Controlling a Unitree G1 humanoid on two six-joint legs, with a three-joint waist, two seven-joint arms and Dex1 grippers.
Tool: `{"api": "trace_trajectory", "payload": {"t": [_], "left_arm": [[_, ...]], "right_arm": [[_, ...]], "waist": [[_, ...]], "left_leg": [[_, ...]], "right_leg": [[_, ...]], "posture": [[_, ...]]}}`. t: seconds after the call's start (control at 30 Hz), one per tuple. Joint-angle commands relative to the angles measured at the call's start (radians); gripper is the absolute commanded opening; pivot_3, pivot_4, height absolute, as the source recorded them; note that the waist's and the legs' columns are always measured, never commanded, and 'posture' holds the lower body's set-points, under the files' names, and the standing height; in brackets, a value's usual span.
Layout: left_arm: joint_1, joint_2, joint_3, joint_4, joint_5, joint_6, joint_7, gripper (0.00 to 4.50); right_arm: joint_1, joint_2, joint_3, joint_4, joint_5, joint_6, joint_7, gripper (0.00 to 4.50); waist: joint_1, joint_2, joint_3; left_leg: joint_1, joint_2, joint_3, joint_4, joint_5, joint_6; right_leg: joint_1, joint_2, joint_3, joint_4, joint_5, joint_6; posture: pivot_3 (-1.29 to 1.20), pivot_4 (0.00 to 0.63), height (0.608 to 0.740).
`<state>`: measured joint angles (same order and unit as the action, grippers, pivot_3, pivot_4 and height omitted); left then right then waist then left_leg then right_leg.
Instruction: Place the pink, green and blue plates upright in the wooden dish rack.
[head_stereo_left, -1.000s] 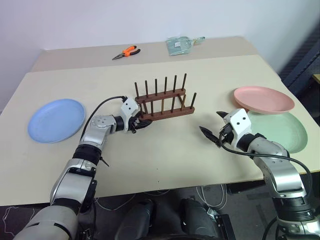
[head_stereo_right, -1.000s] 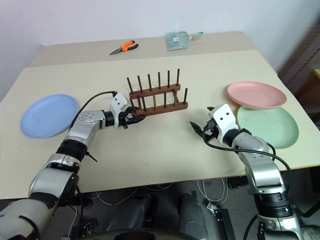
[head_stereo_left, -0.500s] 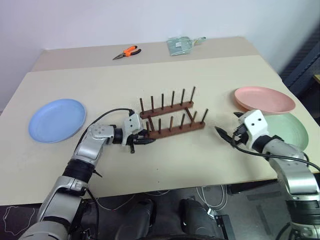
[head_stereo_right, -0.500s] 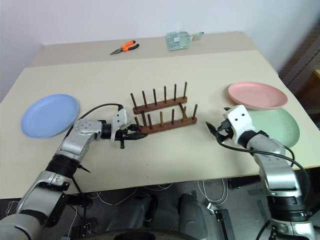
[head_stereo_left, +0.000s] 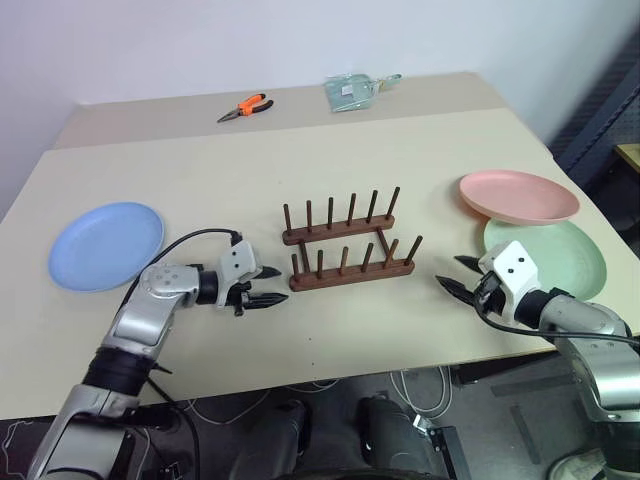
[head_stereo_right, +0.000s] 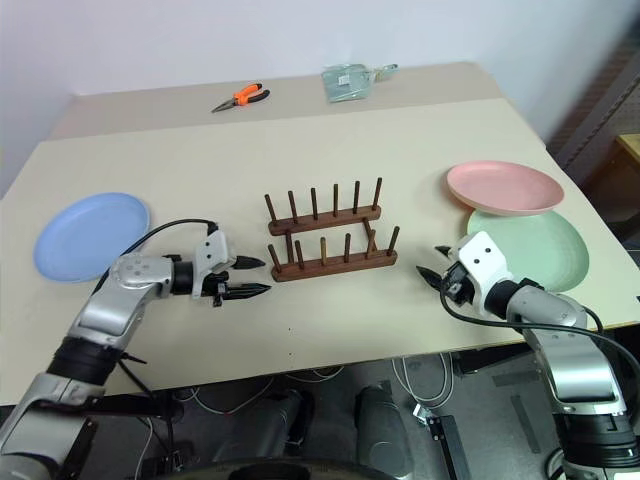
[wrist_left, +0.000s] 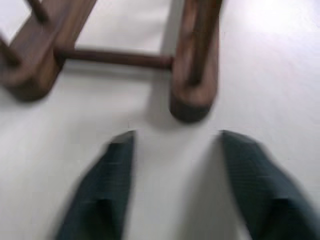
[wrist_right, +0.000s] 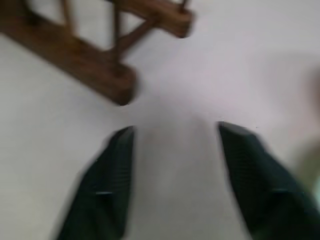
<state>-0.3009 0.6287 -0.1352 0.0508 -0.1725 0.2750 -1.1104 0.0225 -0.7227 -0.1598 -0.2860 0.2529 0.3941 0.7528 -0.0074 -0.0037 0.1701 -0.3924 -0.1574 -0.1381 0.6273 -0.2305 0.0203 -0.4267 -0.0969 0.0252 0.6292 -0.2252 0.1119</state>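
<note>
Rack set mid-bench, all three plates not yet loaded

The wooden dish rack (head_stereo_left: 350, 245) stands empty at the bench's (head_stereo_left: 300, 170) middle, between both arms, likely so either can reach it. The blue plate (head_stereo_left: 106, 244) lies flat far left; the pink plate (head_stereo_left: 518, 196) overlaps the green plate (head_stereo_left: 560, 255) at right. Left gripper (head_stereo_left: 270, 287) and right gripper (head_stereo_left: 452, 274) flank the rack, fingers parted, holding nothing. No readable writing.
</note>
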Motion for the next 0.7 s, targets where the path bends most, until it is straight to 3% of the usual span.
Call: {"api": "trace_trajectory", "payload": {"t": [0.03, 0.07, 0.23, 0.5, 0.7], "left_arm": [[0.093, -0.008, -0.032, -0.155, -0.054, 0.131, 0.016, 0.49], [0.104, -0.024, -0.052, -0.185, -0.044, 0.145, 0.040, 0.05], [0.100, -0.140, -0.104, -0.217, 0.007, 0.186, 0.194, 0.05], [0.017, -0.283, -0.104, 0.004, 0.164, 0.122, 0.519, 0.05], [-0.048, -0.316, -0.076, 0.111, 0.154, 0.085, 0.581, 0.05]], "right_arm": [[0.006, -0.005, 0.063, -0.085, 0.017, 0.025, 0.035, 0.40], [0.004, 0.002, 0.085, -0.088, 0.009, 0.027, 0.032, 0.01], [-0.043, 0.049, 0.187, -0.052, -0.071, 0.033, -0.037, 0.01], [-0.200, 0.177, 0.274, 0.141, -0.239, -0.023, -0.222, 0.01], [-0.300, 0.220, 0.287, 0.269, -0.284, -0.063, -0.262, 0.01]], "waist": [[-0.002, 0.000, 0.000], [-0.001, 0.000, 0.000], [0.025, 0.000, 0.000], [0.046, -0.001, -0.002], [0.042, -0.003, -0.006]], "left_leg": [[0.000, 0.000, 0.000, 0.000, 0.000, 0.000], [0.000, 0.000, 0.000, 0.000, 0.000, 0.000], [0.000, 0.000, 0.000, 0.002, -0.001, 0.001], [0.001, -0.001, 0.000, 0.003, -0.002, -0.002], [0.002, -0.001, 0.000, 0.002, -0.001, 0.000]], "right_leg": [[0.000, 0.000, 0.000, 0.000, 0.000, 0.000], [0.000, 0.000, 0.000, 0.000, 0.000, 0.000], [0.002, -0.001, 0.000, -0.002, -0.001, 0.001], [0.004, 0.000, -0.001, -0.003, 0.000, 0.000], [0.004, 0.000, -0.001, -0.002, 0.000, 0.001]], "posture": [[0.00, 0.150, 0.740], [0.00, 0.150, 0.740], [0.00, 0.150, 0.740], [0.00, 0.150, 0.740], [0.00, 0.150, 0.740]]}}
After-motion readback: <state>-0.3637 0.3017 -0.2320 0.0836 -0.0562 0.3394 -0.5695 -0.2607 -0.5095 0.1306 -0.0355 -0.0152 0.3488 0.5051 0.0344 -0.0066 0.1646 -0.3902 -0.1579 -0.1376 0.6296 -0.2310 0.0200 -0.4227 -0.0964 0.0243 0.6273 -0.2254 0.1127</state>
